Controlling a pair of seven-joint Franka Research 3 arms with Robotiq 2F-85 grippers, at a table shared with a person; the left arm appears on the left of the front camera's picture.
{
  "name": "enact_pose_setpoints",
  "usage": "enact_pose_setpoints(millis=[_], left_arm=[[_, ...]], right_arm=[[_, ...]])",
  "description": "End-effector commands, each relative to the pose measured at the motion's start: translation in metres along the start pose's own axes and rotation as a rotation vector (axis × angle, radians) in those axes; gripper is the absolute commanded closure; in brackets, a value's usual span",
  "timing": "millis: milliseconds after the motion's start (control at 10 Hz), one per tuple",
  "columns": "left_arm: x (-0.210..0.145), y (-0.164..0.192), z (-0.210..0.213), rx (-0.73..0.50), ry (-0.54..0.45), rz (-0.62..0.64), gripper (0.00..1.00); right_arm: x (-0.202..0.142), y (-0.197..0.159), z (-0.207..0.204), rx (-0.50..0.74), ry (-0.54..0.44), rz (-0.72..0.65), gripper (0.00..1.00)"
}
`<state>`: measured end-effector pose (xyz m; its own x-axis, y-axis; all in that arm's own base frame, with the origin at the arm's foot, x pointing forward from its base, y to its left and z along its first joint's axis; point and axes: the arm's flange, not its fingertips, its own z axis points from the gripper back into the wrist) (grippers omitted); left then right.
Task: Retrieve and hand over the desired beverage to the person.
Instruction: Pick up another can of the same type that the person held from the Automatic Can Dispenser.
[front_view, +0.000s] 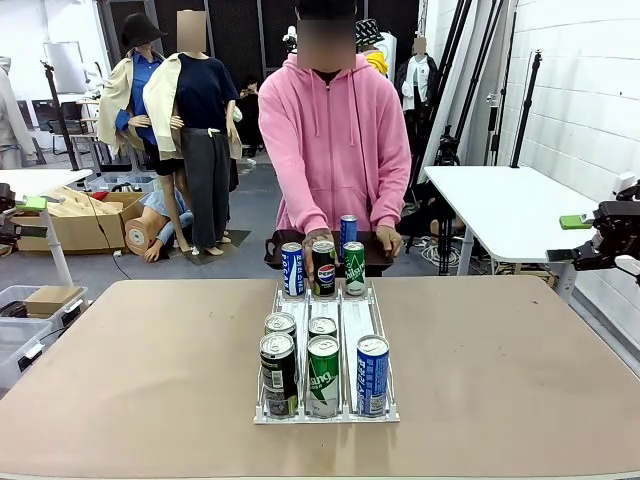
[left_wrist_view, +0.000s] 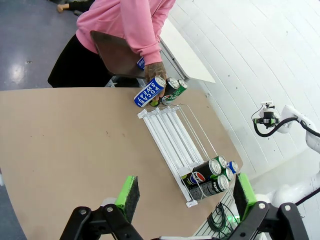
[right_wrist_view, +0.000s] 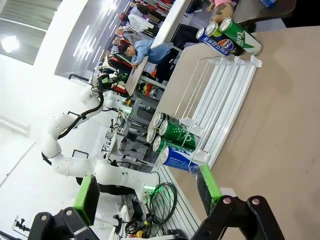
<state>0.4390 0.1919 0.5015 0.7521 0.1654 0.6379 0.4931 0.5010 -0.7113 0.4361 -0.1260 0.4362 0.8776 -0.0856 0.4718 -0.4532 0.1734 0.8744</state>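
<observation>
Cardboard box (front_view: 85, 228), white side table (front_view: 500, 205)

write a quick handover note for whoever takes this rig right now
left gripper: open, empty, off to the table's left.
right gripper: open, empty, off to the table's right.
rack mid-table: five near cans at the robot's end, three far cans at the person's end.
person holds a tray with a blue can on it, and has a hand on the middle far can.
done: nothing picked yet.
left: learn which drink is wanted, grasp it, hand it over.
</observation>
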Motion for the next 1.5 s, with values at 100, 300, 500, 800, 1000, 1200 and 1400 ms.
enact_pose_setpoints(millis=[100, 300, 500, 800, 1000, 1200, 1400], left_arm=[[0.001, -0.0019, 0.0011, -0.007, -0.007, 0.006, 0.0], [0.001, -0.0019, 0.0011, -0.007, -0.007, 0.006, 0.0], [0.001, -0.0019, 0.0011, -0.007, -0.007, 0.006, 0.0], [0.001, -0.0019, 0.0011, -0.007, -0.007, 0.006, 0.0], [0.001, -0.0019, 0.0011, -0.007, -0.007, 0.006, 0.0], [0.001, -0.0019, 0.0011, -0.007, -0.007, 0.006, 0.0], [0.001, -0.0019, 0.0011, -0.007, -0.007, 0.006, 0.0]], right_arm=[[-0.0011, 0.0014, -0.0019, -0.002, -0.007, -0.009, 0.0], [-0.0011, 0.0014, -0.0019, -0.002, -0.007, -0.009, 0.0], [-0.0011, 0.0014, -0.0019, -0.002, -0.007, -0.009, 0.0], [-0.0011, 0.0014, -0.0019, -0.002, -0.007, -0.009, 0.0], [-0.0011, 0.0014, -0.0019, -0.002, -0.007, -0.009, 0.0], [-0.0011, 0.0014, -0.0019, -0.002, -0.007, -0.009, 0.0], [-0.0011, 0.0014, -0.0019, -0.002, -0.007, -0.009, 0.0]])
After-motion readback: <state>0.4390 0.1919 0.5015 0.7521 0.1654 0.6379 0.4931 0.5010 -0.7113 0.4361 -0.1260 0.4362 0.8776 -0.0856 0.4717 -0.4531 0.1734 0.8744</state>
